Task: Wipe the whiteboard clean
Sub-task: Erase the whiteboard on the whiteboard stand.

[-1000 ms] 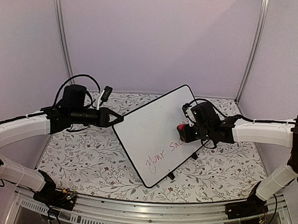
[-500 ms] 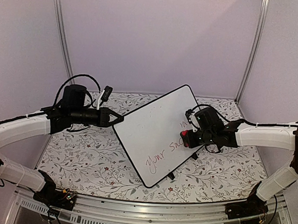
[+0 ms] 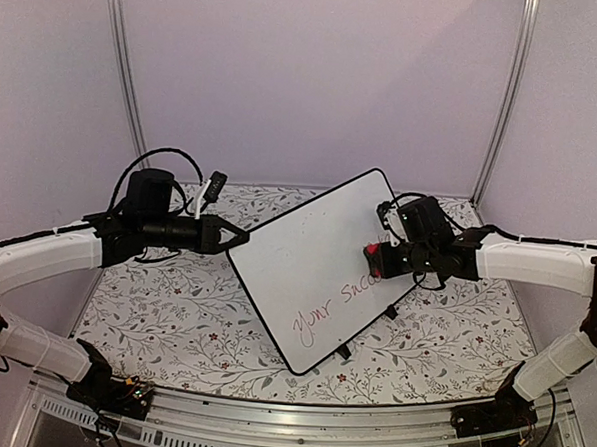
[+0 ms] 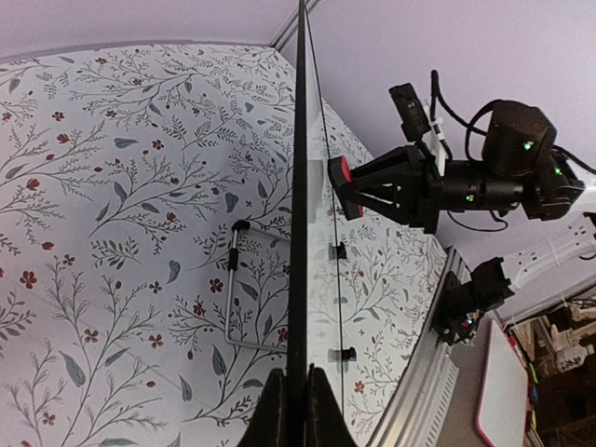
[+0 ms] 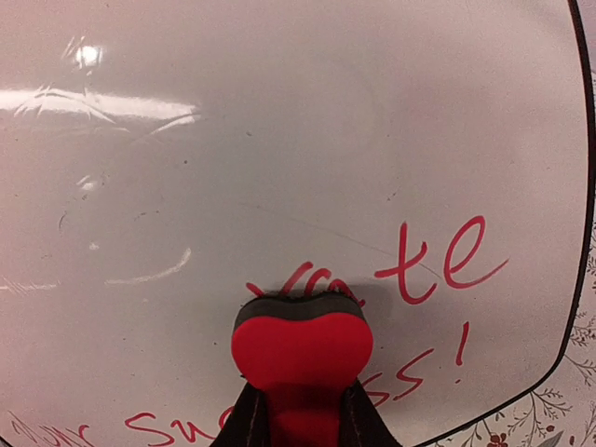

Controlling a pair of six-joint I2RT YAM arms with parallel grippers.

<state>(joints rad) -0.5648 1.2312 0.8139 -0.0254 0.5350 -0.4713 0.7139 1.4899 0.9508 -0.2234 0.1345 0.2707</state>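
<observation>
The whiteboard (image 3: 311, 274) stands tilted on the floral table, with red handwriting (image 3: 336, 304) along its lower right part. My left gripper (image 3: 240, 238) is shut on the board's left edge; in the left wrist view the board (image 4: 298, 186) shows edge-on between the fingertips (image 4: 298, 396). My right gripper (image 3: 377, 256) is shut on a red eraser (image 3: 371, 250) whose dark felt presses against the board face. The right wrist view has the eraser (image 5: 303, 340) held in my right gripper (image 5: 303, 414) and sitting over red letters, on the whiteboard (image 5: 279, 140), with more writing (image 5: 447, 261) to its right.
A wire stand (image 4: 233, 298) lies behind the board. Two small black feet (image 3: 343, 352) rest on the floral cloth (image 3: 153, 316). A metal rail (image 3: 298, 424) runs along the near edge. Lilac walls with upright poles (image 3: 124, 74) close the back and sides.
My right gripper with the eraser has slid a little to the right on the board, dipping down and then coming back up. The left gripper and the board have stayed put.
</observation>
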